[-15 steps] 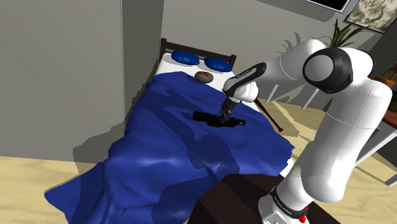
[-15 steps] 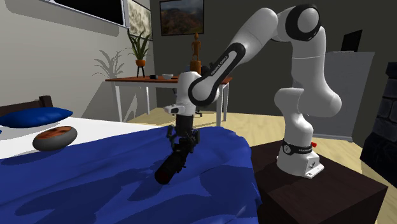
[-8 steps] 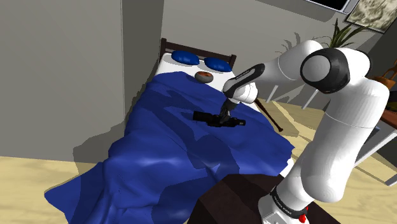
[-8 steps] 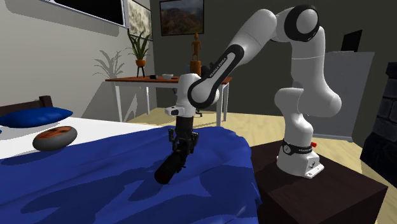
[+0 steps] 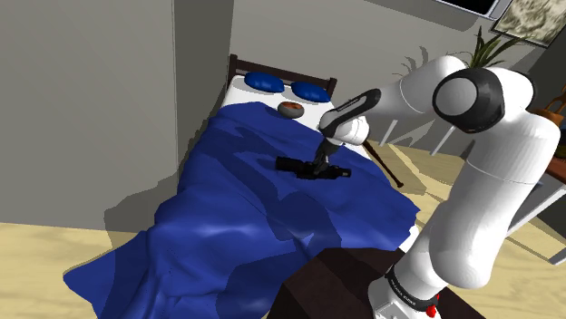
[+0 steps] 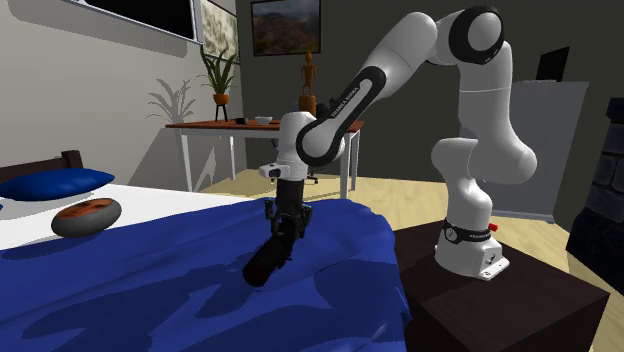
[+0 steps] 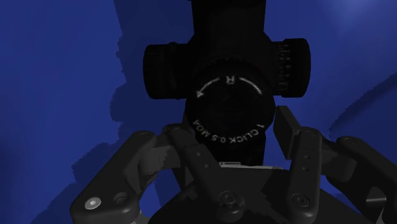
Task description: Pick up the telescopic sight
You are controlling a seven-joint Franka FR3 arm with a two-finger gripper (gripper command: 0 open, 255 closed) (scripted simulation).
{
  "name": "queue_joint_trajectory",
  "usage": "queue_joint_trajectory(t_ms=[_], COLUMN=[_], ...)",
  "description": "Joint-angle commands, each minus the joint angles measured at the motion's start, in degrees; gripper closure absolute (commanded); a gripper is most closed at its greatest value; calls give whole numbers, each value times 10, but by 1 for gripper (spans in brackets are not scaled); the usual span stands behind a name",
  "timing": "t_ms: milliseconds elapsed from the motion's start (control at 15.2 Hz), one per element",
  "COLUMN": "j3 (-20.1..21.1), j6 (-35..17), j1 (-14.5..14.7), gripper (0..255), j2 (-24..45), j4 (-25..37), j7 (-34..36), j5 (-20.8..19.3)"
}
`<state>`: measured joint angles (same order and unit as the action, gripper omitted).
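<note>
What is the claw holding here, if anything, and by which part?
The claw clasps the black telescopic sight at its middle, on the tube beside the adjustment turrets.

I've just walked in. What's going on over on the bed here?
A white robot arm with dark joints reaches from its dark box stand over a bed covered by a rumpled blue blanket. Its black end effector is down at a black tubular telescopic sight lying on the blanket. Whether the sight is actually gripped cannot be told.
</note>
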<state>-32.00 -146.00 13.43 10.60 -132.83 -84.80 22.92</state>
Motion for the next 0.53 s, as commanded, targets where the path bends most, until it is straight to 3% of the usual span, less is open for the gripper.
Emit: queue_joint_trajectory(t_ms=[0, 462], j3=[-6, -21], j6=[11, 54], j1=[5, 14], gripper=[255, 255], j2=[-14, -61], j4=[2, 11], j7=[15, 60], j5=[-18, -77])
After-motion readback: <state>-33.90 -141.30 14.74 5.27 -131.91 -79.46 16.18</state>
